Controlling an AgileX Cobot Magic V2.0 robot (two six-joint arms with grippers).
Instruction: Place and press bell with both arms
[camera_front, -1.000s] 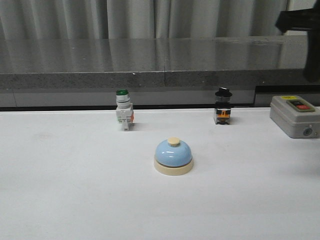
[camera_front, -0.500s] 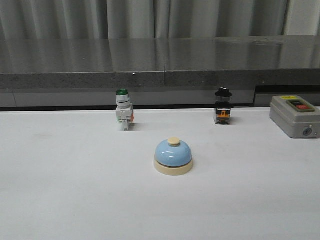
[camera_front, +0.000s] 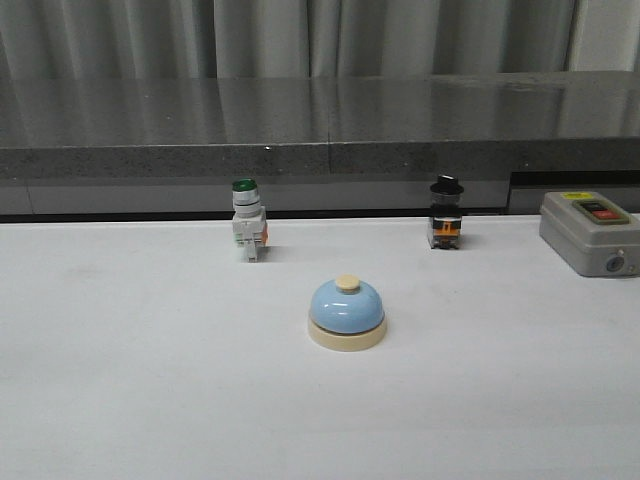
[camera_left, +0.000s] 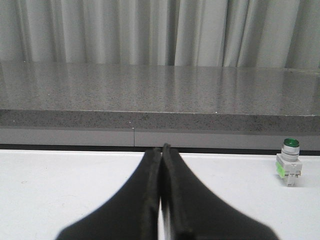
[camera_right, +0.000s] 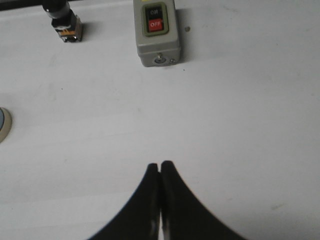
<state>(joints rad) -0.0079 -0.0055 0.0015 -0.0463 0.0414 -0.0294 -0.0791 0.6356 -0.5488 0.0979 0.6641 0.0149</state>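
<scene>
The bell (camera_front: 347, 312), light-blue dome on a cream base with a cream button, stands on the white table near the middle in the front view. Its base edge (camera_right: 3, 125) just shows at the side of the right wrist view. Neither arm shows in the front view. My left gripper (camera_left: 161, 149) is shut and empty, low over the table and facing the grey ledge. My right gripper (camera_right: 160, 165) is shut and empty above bare table, well apart from the bell.
A green-capped white switch (camera_front: 247, 220) and a black-capped switch (camera_front: 446, 212) stand behind the bell. A grey ON/OFF box (camera_front: 590, 232) sits at the right edge. A dark stone ledge (camera_front: 320, 130) runs along the back.
A dark arm part at the top right of the front view earlier has gone out of view. The bell and switches have not moved.
</scene>
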